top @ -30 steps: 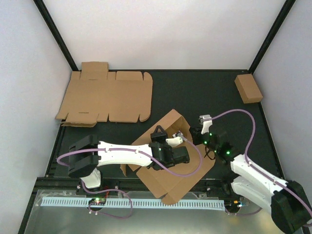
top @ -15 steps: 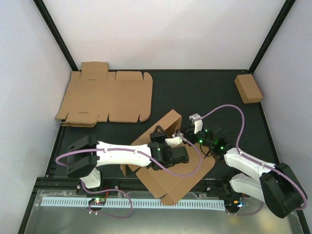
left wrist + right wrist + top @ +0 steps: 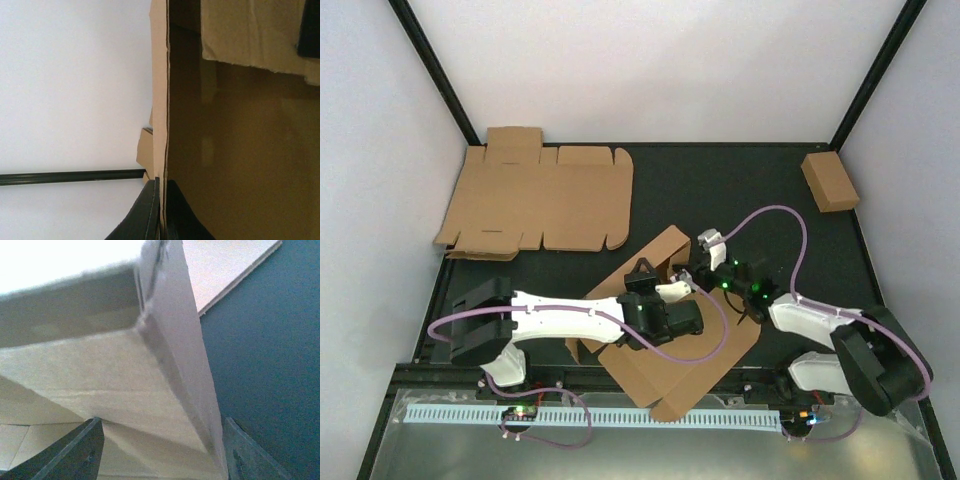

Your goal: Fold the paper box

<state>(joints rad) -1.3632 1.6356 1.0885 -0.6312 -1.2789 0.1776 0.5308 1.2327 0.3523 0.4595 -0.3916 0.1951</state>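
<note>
The paper box [image 3: 690,372] sits half-folded at the worktop's [image 3: 740,200] 6 o'clock. The left pincer [image 3: 161,185] is clamped on its raised wall. The right pincer [image 3: 160,445], now spread apart, has swung toward 9 o'clock and straddles a corner.

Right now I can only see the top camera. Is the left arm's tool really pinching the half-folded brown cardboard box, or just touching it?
Observer: Pinching. In the left wrist view the left tool is shut on the thin edge of a raised wall of the half-folded brown corrugated cardboard box.
Operator: And the other one?
Observer: In the right wrist view the right tool is open. Its black fingers stand on either side of a raised corner of the box.
</note>
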